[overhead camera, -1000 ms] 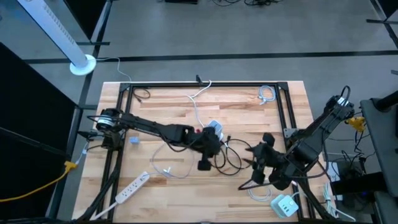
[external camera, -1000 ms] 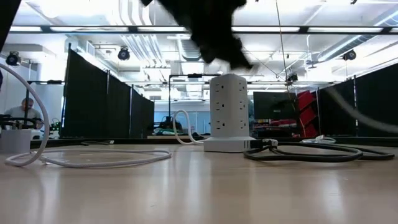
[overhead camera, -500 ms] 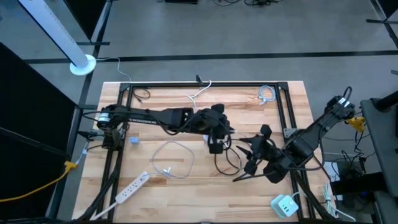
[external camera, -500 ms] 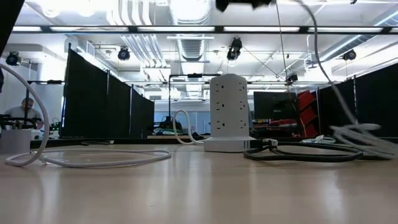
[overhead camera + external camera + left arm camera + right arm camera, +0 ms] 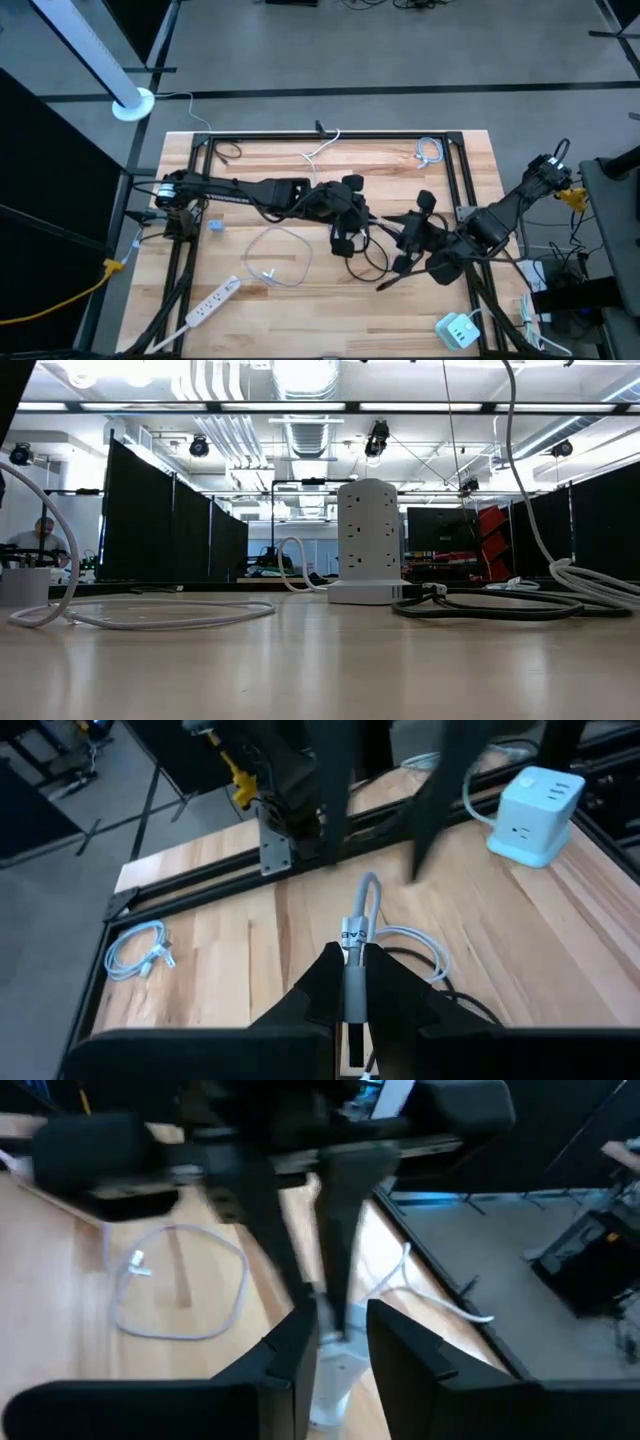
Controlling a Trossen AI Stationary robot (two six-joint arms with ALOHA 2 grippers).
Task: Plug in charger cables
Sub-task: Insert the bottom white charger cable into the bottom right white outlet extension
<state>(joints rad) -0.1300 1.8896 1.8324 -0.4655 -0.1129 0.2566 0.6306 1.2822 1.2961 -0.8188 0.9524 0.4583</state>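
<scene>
My left gripper (image 5: 350, 955) is shut on a grey-white charger cable (image 5: 366, 898) above the table's middle (image 5: 372, 218). The cable (image 5: 520, 460) hangs from above down to a slack heap on the table. My right gripper (image 5: 338, 1335) faces the left one from the right (image 5: 398, 236). Its fingers are apart, one on either side of the cable's held end and the left fingertips; whether they touch it, I cannot tell. A black cable (image 5: 365, 258) lies in loops below both grippers. Another white cable (image 5: 275, 255) lies looped to the left. My left gripper pinches the cable just behind a small printed label (image 5: 352, 932), between its two fingertips. The fingers slant downward from the table's left and lie along the cable. Beyond them the cable arches up in a short bend, then drops slack to the table (image 5: 410, 942).
A white socket tower (image 5: 368, 540) stands at the table's middle. A flat white power strip (image 5: 213, 303) lies near left, a white charger block (image 5: 458, 330) near right, and a coiled white cable (image 5: 428, 152) far right. A black frame (image 5: 330, 137) rims the table.
My left gripper has risen from the table and turned, still shut on the cable; the cable has been drawn up and now hangs from above. My right gripper has risen and moved toward the left gripper.
</scene>
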